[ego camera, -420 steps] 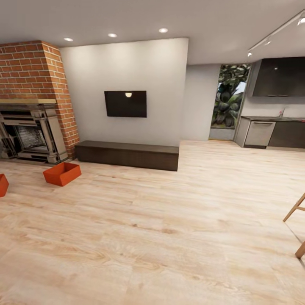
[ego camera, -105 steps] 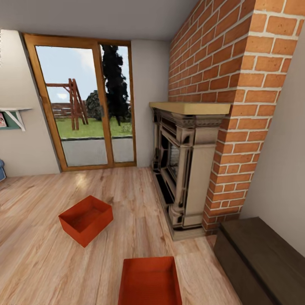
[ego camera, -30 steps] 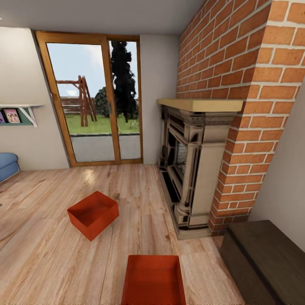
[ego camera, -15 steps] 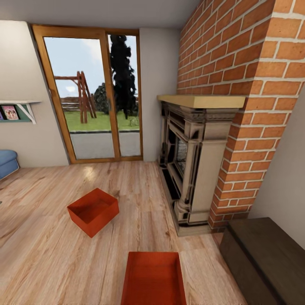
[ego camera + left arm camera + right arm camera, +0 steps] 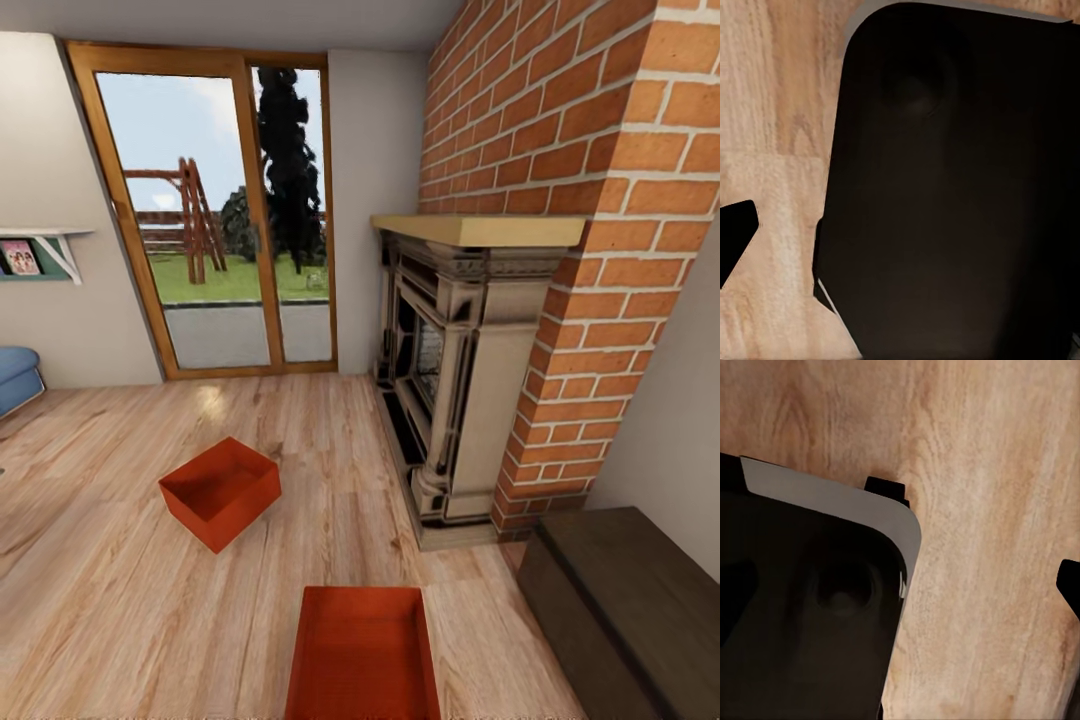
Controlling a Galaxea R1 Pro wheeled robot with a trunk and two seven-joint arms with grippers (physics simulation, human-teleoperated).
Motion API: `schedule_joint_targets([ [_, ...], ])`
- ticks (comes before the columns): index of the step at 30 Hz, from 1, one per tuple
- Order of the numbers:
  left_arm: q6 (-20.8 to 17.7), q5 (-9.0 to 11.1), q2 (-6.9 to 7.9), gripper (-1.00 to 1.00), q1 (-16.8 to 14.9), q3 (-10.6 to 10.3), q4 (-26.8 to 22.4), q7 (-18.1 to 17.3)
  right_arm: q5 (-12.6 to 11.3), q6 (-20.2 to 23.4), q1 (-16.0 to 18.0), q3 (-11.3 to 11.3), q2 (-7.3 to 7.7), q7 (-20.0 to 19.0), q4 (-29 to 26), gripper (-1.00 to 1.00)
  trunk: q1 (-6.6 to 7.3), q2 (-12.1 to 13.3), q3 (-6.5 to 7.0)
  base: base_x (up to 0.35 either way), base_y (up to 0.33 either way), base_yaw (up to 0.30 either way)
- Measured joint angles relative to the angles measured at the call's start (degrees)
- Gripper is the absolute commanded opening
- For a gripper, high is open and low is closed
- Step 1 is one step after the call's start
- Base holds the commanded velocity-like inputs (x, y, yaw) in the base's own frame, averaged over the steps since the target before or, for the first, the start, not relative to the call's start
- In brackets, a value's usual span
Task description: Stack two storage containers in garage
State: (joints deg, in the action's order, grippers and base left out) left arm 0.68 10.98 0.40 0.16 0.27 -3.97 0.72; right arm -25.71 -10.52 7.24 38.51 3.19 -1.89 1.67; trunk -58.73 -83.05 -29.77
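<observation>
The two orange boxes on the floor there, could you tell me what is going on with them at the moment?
Nothing is handling them yet. The robot stands in the living room facing the brick fireplace. The near box lies on the wood floor just in front of the robot, and the far box sits beyond it, apart and turned at an angle, toward the glass door. Both are empty, and neither has gone to the garage.

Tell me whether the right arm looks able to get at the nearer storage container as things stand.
Probably yes: the nearer storage container lies open on the wood floor just ahead, nothing on it, the dark bench off to its side.
</observation>
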Motion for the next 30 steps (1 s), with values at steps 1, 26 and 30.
schedule_joint_targets([
  [1, 0.01, -0.03, 0.06, 1.0, 0.0, -0.03, 0.0, 0.0, 0.0, -0.01, 0.0, 0.01, 0.0, 0.01, 0.0, 1.0, 0.0, 0.0, -0.09, 0.0, 0.0, 0.0],
  [26, 0.04, -0.13, 0.56, 1.0, -0.01, -0.11, 0.04, 0.0, 0.1, 0.08, 0.0, 0.28, 0.02, 0.06, 0.0, 1.0, 0.0, 0.0, -2.4, 0.0, 0.0, 0.0],
  [30, 0.04, -0.14, 0.63, 1.0, -0.02, -0.09, 0.05, 0.0, 0.1, 0.11, 0.0, 0.29, 0.0, 0.06, 0.0, 1.0, 0.0, 0.0, -2.77, 0.0, 0.0, 0.0],
])
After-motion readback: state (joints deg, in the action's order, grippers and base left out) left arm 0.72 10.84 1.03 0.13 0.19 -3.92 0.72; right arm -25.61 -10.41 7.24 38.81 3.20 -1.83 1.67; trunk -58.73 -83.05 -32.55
